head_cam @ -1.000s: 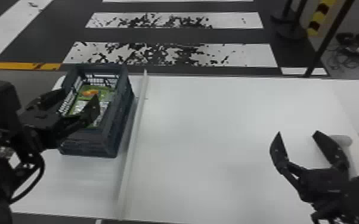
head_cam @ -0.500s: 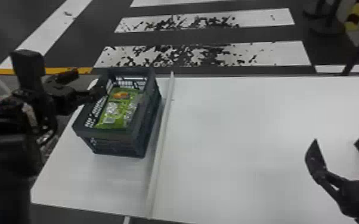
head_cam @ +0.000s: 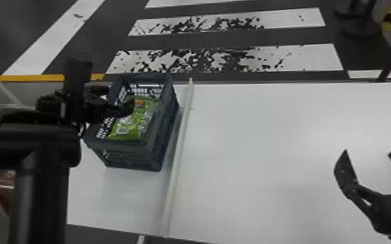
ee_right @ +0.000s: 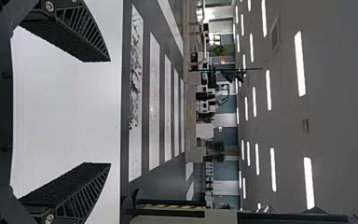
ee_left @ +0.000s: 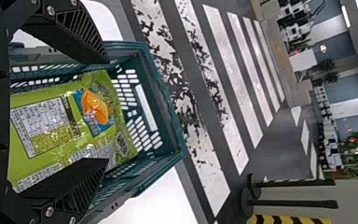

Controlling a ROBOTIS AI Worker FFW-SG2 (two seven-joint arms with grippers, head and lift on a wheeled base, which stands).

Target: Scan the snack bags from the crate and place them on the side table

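Snack bag (ee_left: 51, 112) looks light, floppy, kinda slippery, so I'd gently pinch its 3 and 9 o'clock sides (head view); left gripper (ee_left: 107, 111) and right gripper (ee_right: 110, 112) are both spread.

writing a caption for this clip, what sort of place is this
Probably a large indoor hall, maybe a demo or test space: rows of ceiling lights run overhead, worn crosswalk stripes mark the dark floor, and a crate with a green snack bag stands on a white table.
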